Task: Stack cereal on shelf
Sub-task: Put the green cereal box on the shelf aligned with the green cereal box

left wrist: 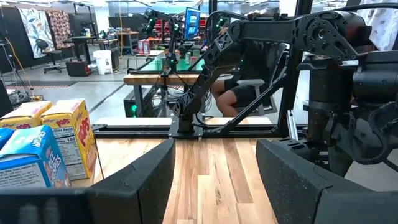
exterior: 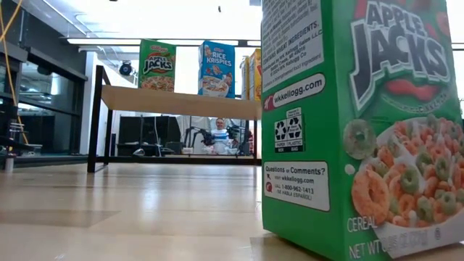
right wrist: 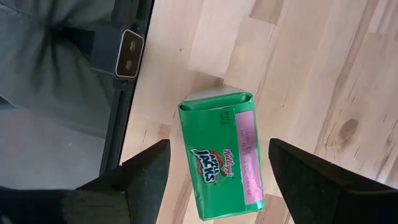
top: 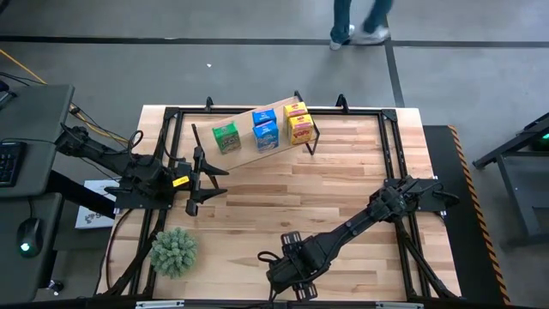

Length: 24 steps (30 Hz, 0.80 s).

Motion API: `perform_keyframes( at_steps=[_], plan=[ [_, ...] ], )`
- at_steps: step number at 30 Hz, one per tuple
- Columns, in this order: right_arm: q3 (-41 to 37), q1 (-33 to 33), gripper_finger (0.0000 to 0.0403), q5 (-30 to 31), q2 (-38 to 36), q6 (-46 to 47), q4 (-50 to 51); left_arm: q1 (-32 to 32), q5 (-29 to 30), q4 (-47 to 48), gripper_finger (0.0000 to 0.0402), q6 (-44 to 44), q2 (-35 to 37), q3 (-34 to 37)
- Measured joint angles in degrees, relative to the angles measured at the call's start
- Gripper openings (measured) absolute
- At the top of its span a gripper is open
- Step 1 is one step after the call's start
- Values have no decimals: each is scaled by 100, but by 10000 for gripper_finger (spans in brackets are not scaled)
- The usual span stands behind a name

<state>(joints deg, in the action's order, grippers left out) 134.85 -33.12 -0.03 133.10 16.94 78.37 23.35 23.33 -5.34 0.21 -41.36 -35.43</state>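
Right gripper (right wrist: 214, 171) above green carton (right wrist: 221, 152)

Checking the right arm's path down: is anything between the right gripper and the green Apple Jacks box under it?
No. In the right wrist view the right gripper hangs open above the green Apple Jacks box, which shows unobstructed between the fingers.

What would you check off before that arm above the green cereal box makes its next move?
1. Right gripper open: ok.
2. Gripper over the green Apple Jacks box, fingers either side: ok.
3. Box upright on the table: ok.
4. Free space on the shelf beside the boxes already there: ok.
5. Left gripper away from the right arm, open: ok.
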Motion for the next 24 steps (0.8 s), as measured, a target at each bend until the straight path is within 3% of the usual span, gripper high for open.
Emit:
perform_keyframes(
  at_steps=[24],
  plan=[
    [-270, -74, 266, 324, -10, 369, -596, 0, 0, 87, 214, -12, -2, 1]
  ],
)
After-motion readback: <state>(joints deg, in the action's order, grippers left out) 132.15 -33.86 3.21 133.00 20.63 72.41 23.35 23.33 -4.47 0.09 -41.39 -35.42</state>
